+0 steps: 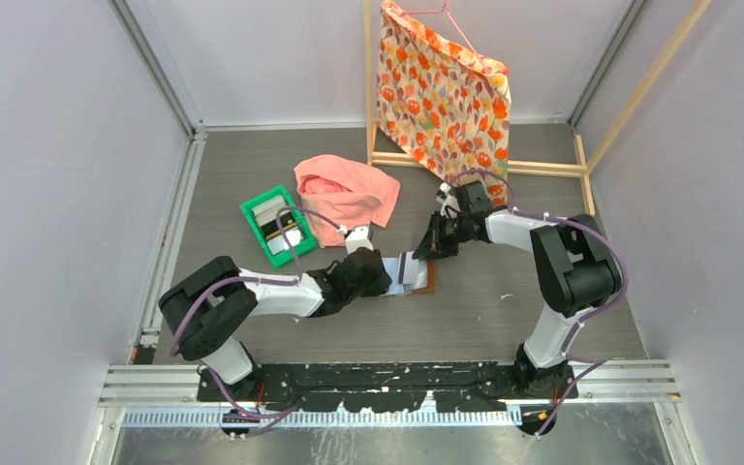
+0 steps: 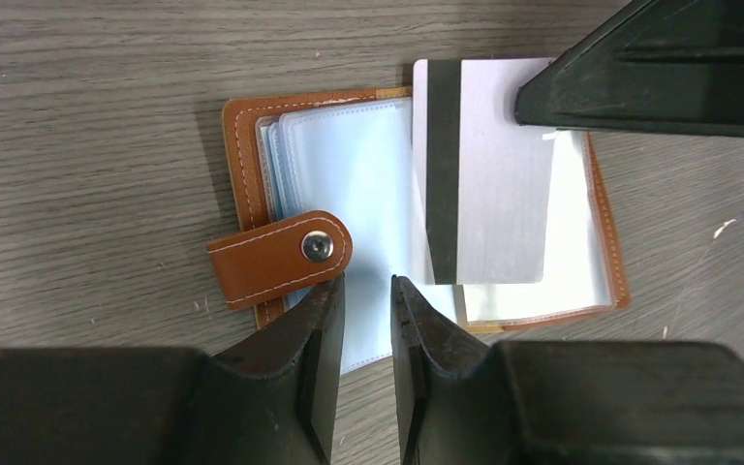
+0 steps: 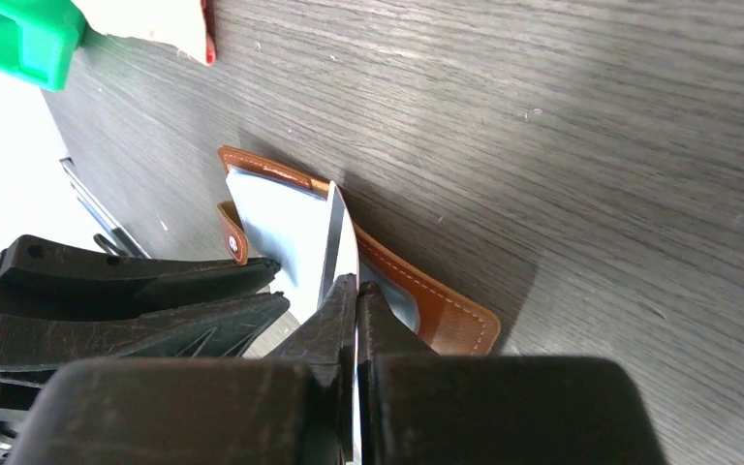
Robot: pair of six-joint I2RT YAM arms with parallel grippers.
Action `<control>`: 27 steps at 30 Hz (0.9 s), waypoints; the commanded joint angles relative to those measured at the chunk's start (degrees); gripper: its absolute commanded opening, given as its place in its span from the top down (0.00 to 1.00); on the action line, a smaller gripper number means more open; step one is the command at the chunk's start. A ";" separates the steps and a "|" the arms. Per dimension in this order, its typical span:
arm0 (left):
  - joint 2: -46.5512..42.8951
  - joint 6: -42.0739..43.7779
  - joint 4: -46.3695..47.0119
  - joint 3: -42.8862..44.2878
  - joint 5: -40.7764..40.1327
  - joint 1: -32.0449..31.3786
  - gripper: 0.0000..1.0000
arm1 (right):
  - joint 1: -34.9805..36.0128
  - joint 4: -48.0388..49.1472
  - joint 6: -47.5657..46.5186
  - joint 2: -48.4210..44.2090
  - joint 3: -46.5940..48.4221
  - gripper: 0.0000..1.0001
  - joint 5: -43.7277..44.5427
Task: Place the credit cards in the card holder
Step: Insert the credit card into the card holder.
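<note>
— Where's the card (image 2: 489,194) at?

— The right gripper (image 3: 356,289) has it, jaws clamped tight on one edge. It's the pale one with the dark stripe, held over the open card holder (image 2: 244,155), which lies flat on the table (image 2: 87,107) between the two arms.

— And the left gripper (image 2: 368,291)?

— Down at the holder's near edge, just beside the snap tab (image 2: 276,257), jaws a narrow gap apart. It sits over the edge of a clear sleeve (image 2: 368,242). I can't tell from here whether it has any hold on it.

— So slotting the card in is the job at hand?

— I'd say so. The card overlaps the far page of sleeves, but I don't see it in a pocket yet. To do it well, I'd have the left one pin or lift a single sleeve so its mouth gapes. Then bring the card's leading edge square to that mouth and slide it in slowly. If it goes in crooked, a corner will likely catch the plastic and drag the whole holder along.

— The other cards (image 1: 286,232)?

— They look to be in the green tray (image 1: 252,208), well off on the left side.
</note>
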 commanded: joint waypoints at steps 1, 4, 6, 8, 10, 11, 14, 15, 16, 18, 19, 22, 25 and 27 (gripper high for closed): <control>-0.29 -1.47 -0.11 -3.27 2.12 1.06 0.73 | 0.09 5.36 2.68 -0.41 -3.04 0.99 1.13; 0.00 -2.82 2.74 -4.60 3.79 1.74 0.73 | 0.03 7.16 3.46 -0.54 -4.10 0.99 0.11; 0.18 -3.75 4.31 -5.74 4.62 2.19 0.73 | 0.00 7.65 3.40 -0.65 -4.67 0.99 -0.76; 0.18 -4.05 4.89 -6.21 4.92 2.40 0.73 | 0.08 8.15 3.32 -0.98 -5.39 0.99 -1.64; 0.08 -4.12 5.10 -6.56 5.21 2.65 0.72 | 0.06 8.71 3.11 -1.27 -6.04 0.99 -3.09; -0.01 -4.15 5.23 -6.71 5.36 2.77 0.72 | 0.08 8.84 2.92 -1.36 -6.34 0.99 -3.68; -0.17 -4.24 5.70 -7.28 5.57 3.13 0.72 | 0.03 9.05 2.54 -1.89 -7.08 0.99 -5.07; -0.17 -4.24 5.79 -7.34 5.67 3.19 0.72 | 0.05 9.15 2.46 -1.98 -7.37 0.99 -5.38; -0.11 -4.24 5.92 -7.39 5.82 3.31 0.72 | 0.06 9.29 2.44 -2.04 -7.68 0.99 -5.54; 0.12 -4.24 6.30 -7.62 6.21 3.56 0.72 | 0.21 9.39 2.50 -2.11 -7.87 0.99 -6.19; 0.14 -4.24 6.46 -7.67 6.41 3.66 0.72 | 0.30 9.39 2.44 -2.27 -7.94 0.99 -6.27; 0.23 -4.33 6.91 -7.95 6.79 3.92 0.72 | 1.07 10.01 2.52 -2.77 -8.44 0.99 -6.10; 0.35 -4.41 7.28 -8.09 7.29 4.00 0.72 | 1.59 11.86 3.76 -2.48 -8.58 0.99 -6.06; 0.37 -4.57 7.67 -8.30 7.70 4.03 0.72 | 1.80 13.69 4.81 -1.86 -8.38 0.99 -6.20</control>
